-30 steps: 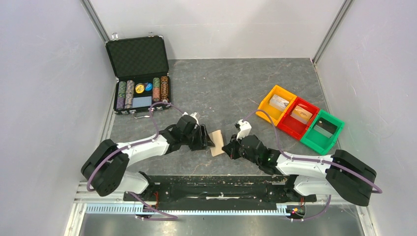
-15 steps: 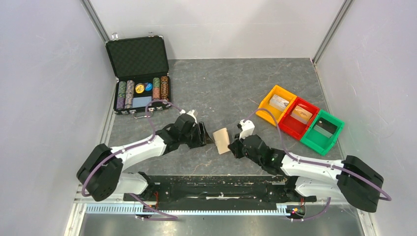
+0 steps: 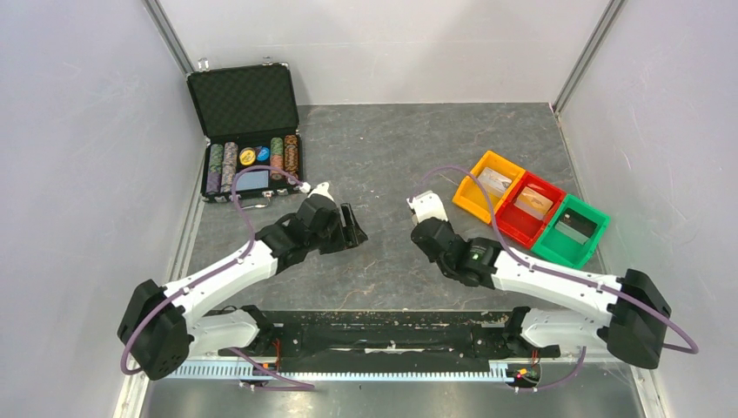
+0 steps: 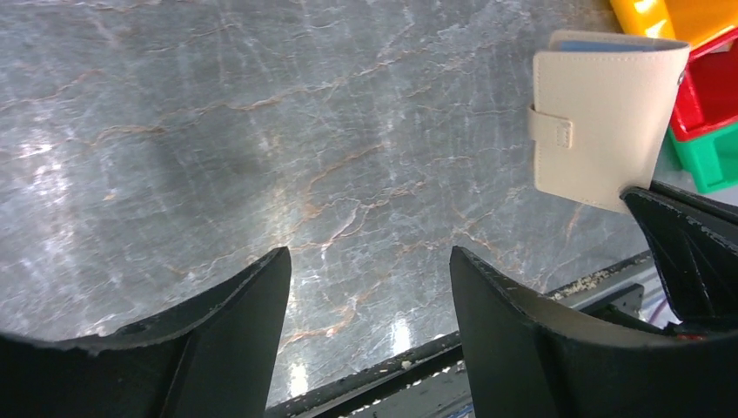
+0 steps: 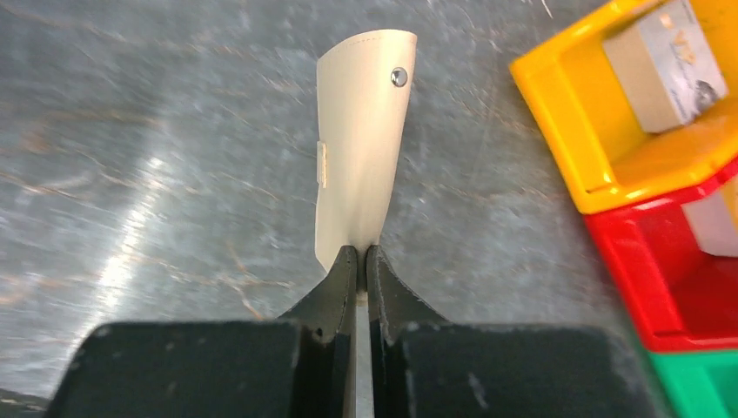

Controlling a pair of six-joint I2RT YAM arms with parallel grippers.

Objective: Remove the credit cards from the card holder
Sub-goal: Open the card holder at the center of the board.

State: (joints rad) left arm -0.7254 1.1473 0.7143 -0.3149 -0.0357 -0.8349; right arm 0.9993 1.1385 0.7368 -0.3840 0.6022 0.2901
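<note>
- Jaws of the right gripper (image 5: 361, 255) are pressed together on the lower corner of the tan card holder (image 5: 361, 139), held upright above the table (image 5: 174, 131).
- Spread and empty, the left gripper (image 4: 370, 257) faces the holder at its view's upper right; the tab (image 4: 552, 129) looks fastened.
- No credit cards show; the left should lift the tab gently, since a corner pinch may swivel.

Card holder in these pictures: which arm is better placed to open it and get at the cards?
Probably the left. The right pincer is shut on an edge of the card holder, so it is busy. The left pincer is open and empty, and the holder's closed tab faces it.
</note>
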